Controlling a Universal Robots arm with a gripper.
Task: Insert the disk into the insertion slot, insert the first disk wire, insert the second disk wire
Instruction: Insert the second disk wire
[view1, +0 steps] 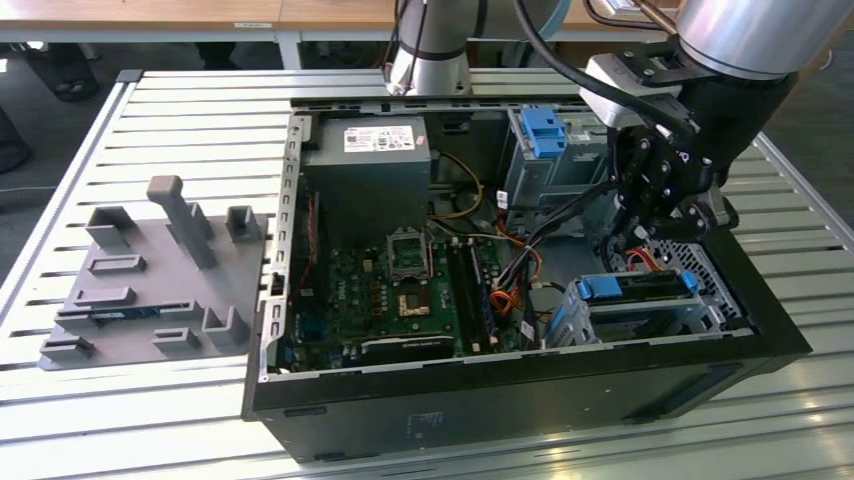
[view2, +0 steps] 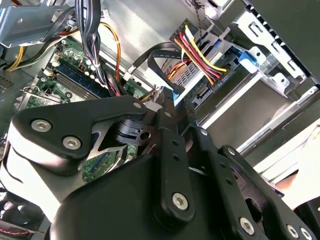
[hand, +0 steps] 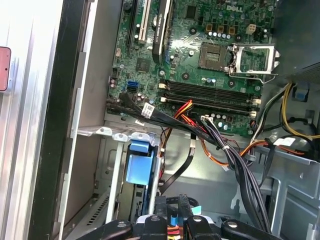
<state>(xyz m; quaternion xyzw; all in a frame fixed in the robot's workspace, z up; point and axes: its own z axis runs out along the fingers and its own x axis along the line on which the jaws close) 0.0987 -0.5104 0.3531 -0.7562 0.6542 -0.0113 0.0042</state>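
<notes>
The disk (view1: 638, 287), in its blue carrier, lies inside the insertion slot (view1: 701, 315), the low metal cage in the case corner at the exterior view's right. A bundle of red, yellow and black wires (view2: 202, 60) ends in a black plug against the disk's end (view2: 200, 87). My gripper (view1: 641, 238) hangs just above the disk's inner end. In the second wrist view the gripper (view2: 166, 100) is shut on the blue-tipped end of a black flat wire (view2: 155, 52), a short way from the disk. The first wrist view has the blue carrier (hand: 137, 160) ahead of the gripper (hand: 172, 215).
The green motherboard (view1: 400, 280) covers the case floor, with loose cables (view1: 514, 270) between it and the cage. A taller cage with a blue latch (view1: 541, 130) and a grey power supply (view1: 367, 170) stand at the back. A grey fixture plate (view1: 147, 290) lies on the slatted table.
</notes>
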